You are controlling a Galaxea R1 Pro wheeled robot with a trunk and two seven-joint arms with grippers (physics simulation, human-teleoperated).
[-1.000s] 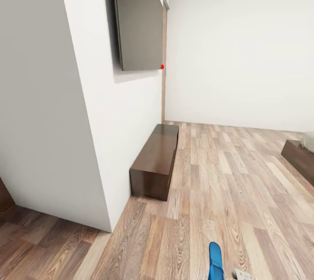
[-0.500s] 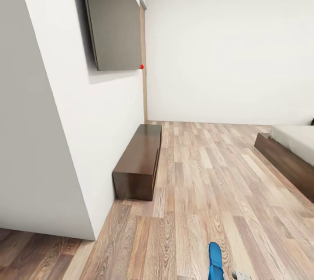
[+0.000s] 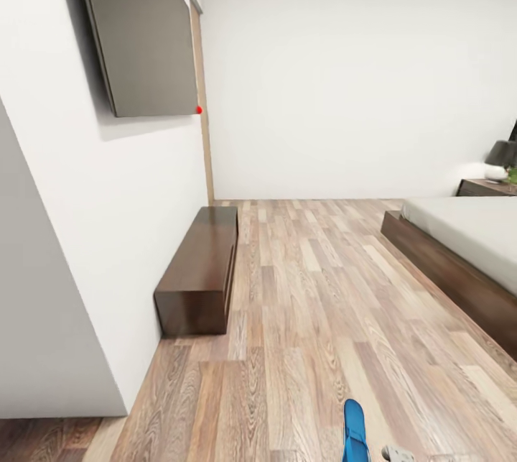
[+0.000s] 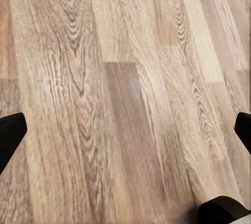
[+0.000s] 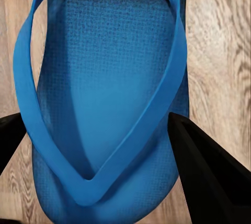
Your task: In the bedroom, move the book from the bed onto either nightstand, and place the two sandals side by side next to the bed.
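— What's in the right gripper (image 5: 104,130)?

— One blue sandal (image 5: 104,88). On my right wrist view its sole and straps sit between the two dark fingers (image 5: 209,166), which are closed in on its sides. On the head view I see the sandal's tip at the bottom edge, above the wood-plank floor (image 3: 316,318).

— And the left gripper (image 4: 125,135)?

— Spread wide, nothing in it. I only see plank floor between its dark fingertips (image 4: 10,135).

— Where is the bed?

— The bed (image 3: 467,253) lies off to my right, dark frame and pale mattress, well apart from the sandal. Past its far end I make out a nightstand (image 3: 485,187) against the wall. On my left, a long low dark cabinet (image 3: 201,268) stands along the white wall under a dark panel (image 3: 136,24).
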